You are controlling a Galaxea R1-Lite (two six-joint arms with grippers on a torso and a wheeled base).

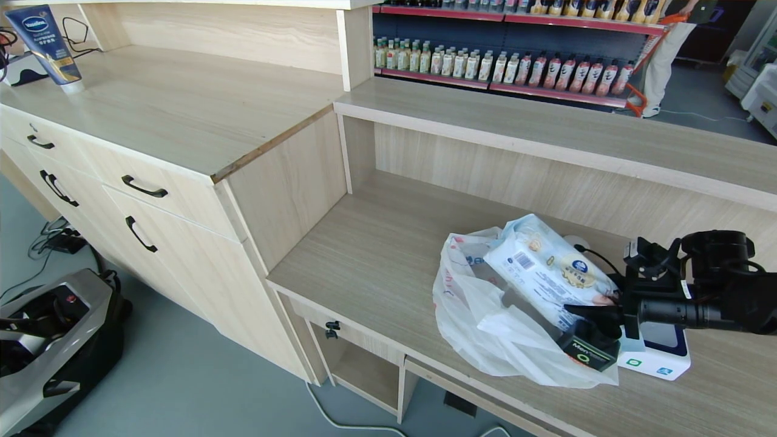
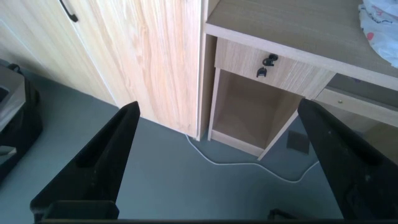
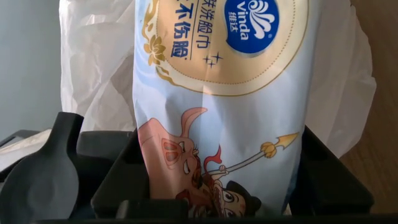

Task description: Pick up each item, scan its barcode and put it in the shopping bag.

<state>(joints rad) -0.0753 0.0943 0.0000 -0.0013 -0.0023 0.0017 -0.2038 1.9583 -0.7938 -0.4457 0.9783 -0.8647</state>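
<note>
Bagging the wet-wipes pack (image 1: 546,267), by the look of it. Gripped at its right end by the right gripper (image 1: 598,305), fingers (image 3: 118,180) closed to the pack's width, one on each side. Lying across the open mouth of the white plastic shopping bag (image 1: 479,321) on the lower counter (image 1: 370,255), resting on the film; hard to tell how far sunk in.

Long axis running from the gripper at near right out to far left, roughly level. Printed face up, barcode (image 1: 523,261) on that upper face toward the far-left end, pointing up, not at the white scanner box (image 1: 658,361) just right of the bag. Black box (image 1: 592,355) at the bag's near-right edge, below the gripper; in it or against it, cannot tell.

Next, probably: push the pack lower into the bag, spread the fingers, pull back right without snagging the film. Then on to the blue tube (image 1: 51,45), upright on the upper counter (image 1: 182,115) at far left, well apart from the bag, not yet bagged.

Wide open and holding nothing: left gripper (image 2: 217,165), high above the floor (image 2: 249,186) near the cabinet front (image 2: 155,56).
</note>
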